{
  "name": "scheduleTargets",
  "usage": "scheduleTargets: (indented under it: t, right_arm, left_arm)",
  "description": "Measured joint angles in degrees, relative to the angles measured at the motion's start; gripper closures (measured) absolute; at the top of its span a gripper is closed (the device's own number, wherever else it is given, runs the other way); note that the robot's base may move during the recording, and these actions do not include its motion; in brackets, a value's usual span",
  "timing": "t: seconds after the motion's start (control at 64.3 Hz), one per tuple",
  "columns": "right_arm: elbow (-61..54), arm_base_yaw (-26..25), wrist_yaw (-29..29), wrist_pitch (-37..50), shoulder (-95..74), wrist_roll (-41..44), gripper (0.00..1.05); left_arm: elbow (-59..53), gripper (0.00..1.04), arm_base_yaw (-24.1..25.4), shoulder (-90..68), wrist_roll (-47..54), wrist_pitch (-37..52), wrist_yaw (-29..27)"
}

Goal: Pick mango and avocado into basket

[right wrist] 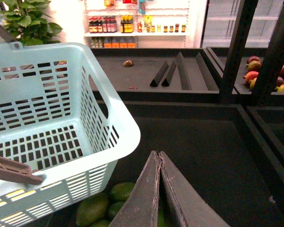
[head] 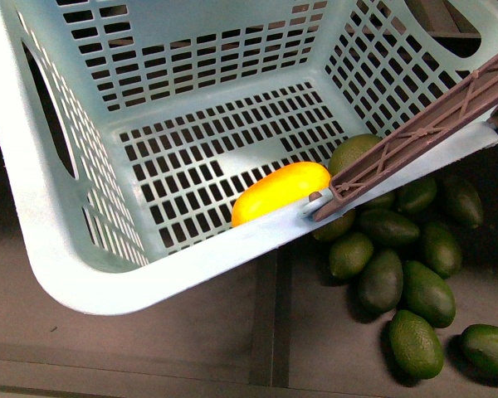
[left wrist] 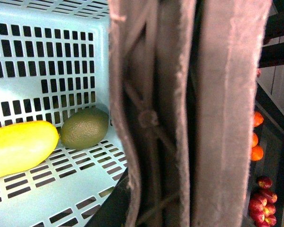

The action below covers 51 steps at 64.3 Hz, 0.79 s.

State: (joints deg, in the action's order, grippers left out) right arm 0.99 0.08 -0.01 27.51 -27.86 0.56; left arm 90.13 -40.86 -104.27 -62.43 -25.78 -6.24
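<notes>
Front view: the light turquoise slotted plastic basket (head: 108,274) holds the smooth yellow-orange oval mango (head: 280,191) on its floor, with the dark olive-green egg-shaped avocado (head: 353,152) just beside it, partly hidden behind the brown swing handle (head: 423,128). Loose green avocados (head: 398,282) lie piled outside, below the rim. Right end effector (right wrist: 159,163): fingertips pressed together, empty. Left end effector (left wrist: 189,113): fills its wrist view, state unclear.

Front view looks steeply down, close, into the basket (head: 83,274); both wrist views share it, nearer.
</notes>
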Motion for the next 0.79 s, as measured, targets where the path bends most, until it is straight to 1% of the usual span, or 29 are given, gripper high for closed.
scheduleTargets:
  t: [0.218, 0.591, 0.746, 0.777, 0.793]
  right_arm:
    - [0.0, 0.0, 0.0, -7.3, 7.61, 0.02, 1.03]
    - [0.0, 0.0, 0.0, -15.34, 15.72, 0.0, 1.03]
    - [0.0, 0.0, 0.0, -17.38, 17.77, 0.0, 1.03]
    - [0.0, 0.02, 0.02, -19.37, 19.5, 0.0, 1.03]
    - [0.0, 0.0, 0.0, -21.75, 20.96, 0.02, 1.03]
  left_arm:
    - [0.0, 0.9, 0.0, 0.0, 0.0, 0.0, 0.02]
    - [0.0, 0.9, 0.0, 0.0, 0.0, 0.0, 0.02]
    - [0.0, 0.9, 0.0, 0.0, 0.0, 0.0, 0.02]
    - [0.0, 0.9, 0.0, 0.0, 0.0, 0.0, 0.02]
    - [0.0, 0.9, 0.0, 0.0, 0.0, 0.0, 0.04]
